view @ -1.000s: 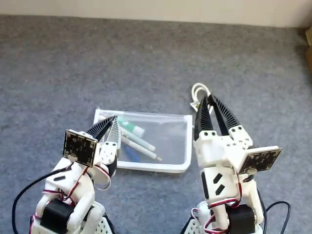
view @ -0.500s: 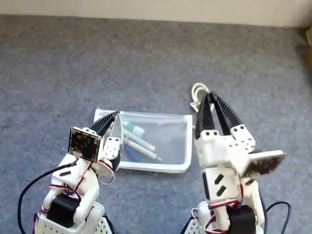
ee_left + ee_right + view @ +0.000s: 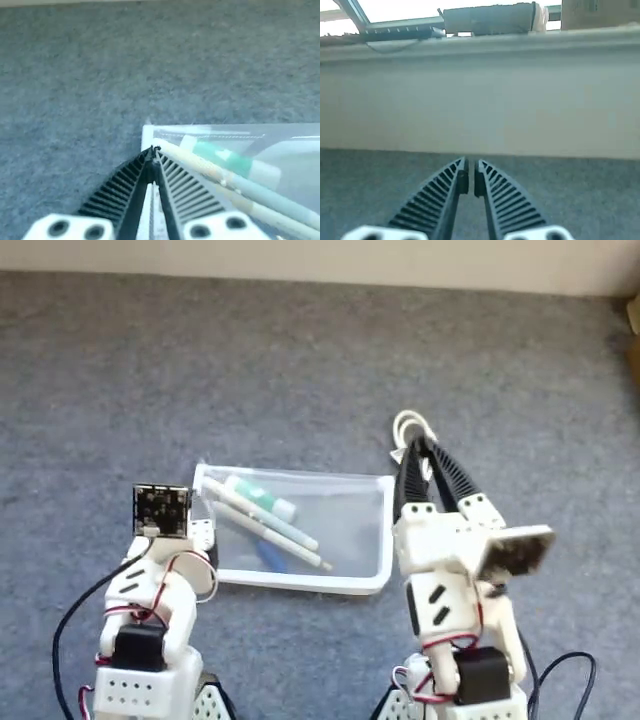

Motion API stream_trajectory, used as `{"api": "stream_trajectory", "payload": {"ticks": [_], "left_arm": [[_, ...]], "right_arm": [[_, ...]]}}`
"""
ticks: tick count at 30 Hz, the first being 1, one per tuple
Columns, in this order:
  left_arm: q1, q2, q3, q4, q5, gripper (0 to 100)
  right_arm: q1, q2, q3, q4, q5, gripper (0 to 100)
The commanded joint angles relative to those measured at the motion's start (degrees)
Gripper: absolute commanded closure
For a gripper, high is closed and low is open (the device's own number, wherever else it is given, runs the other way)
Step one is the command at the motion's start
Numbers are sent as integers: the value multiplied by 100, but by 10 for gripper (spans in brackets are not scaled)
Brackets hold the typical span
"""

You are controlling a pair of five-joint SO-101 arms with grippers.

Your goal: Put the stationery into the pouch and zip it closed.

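The clear pouch (image 3: 352, 525) lies on the grey carpet (image 3: 150, 370) between the arms, with pens (image 3: 285, 530) inside. The left gripper (image 3: 152, 150) is clenched at the pouch's far-left corner; whether it pinches the edge cannot be told. The right gripper (image 3: 411, 447), closed on nothing, hangs by the far-right corner, near a white cord (image 3: 408, 423).

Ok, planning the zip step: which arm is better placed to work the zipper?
Probably right. The right gripper has its tips by the white loop, likely the zip pull, at the right corner of the pouch. The left gripper rests shut at the left corner, better for holding.
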Motion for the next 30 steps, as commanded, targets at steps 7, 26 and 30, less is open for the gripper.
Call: {"api": "stream_trajectory", "payload": {"ticks": [7,26,30], "left_arm": [[-514,-75,295,-18,26,993],[-198,-75,295,519,26,993],[-207,-75,295,791,26,993]], "right_arm": [[-48,-66,1411,-127,-62,978],[-57,-66,2378,2088,-62,978],[-57,-66,2378,2651,-62,978]]}}
